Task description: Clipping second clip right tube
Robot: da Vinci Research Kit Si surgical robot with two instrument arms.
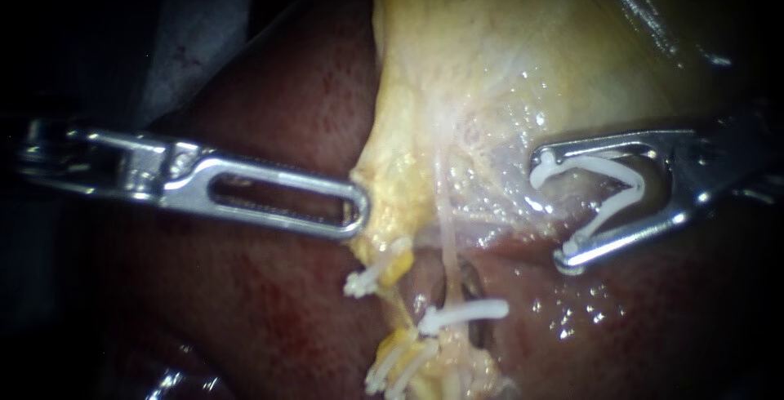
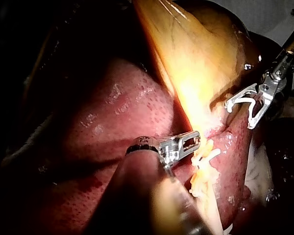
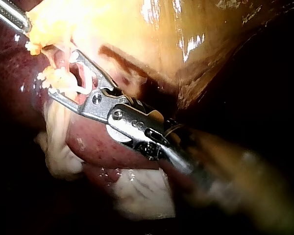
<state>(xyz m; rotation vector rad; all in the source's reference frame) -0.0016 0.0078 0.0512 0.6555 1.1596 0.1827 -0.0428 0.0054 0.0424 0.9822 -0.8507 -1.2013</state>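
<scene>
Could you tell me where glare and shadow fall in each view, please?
Endoscope view: wet glints on the gallbladder, loaded clip bright, edges dark. Left wrist view: gallbladder glowing, liver fading to black. Right wrist view: glare streaks on gallbladder, darkness around.

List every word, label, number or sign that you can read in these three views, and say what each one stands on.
No readable text in any of the three views.
Liver, gallbladder, white clips on the tubes: no words, numbers or signs.
Left instrument, right instrument and its loaded clip: no lettering can be made out.
</scene>
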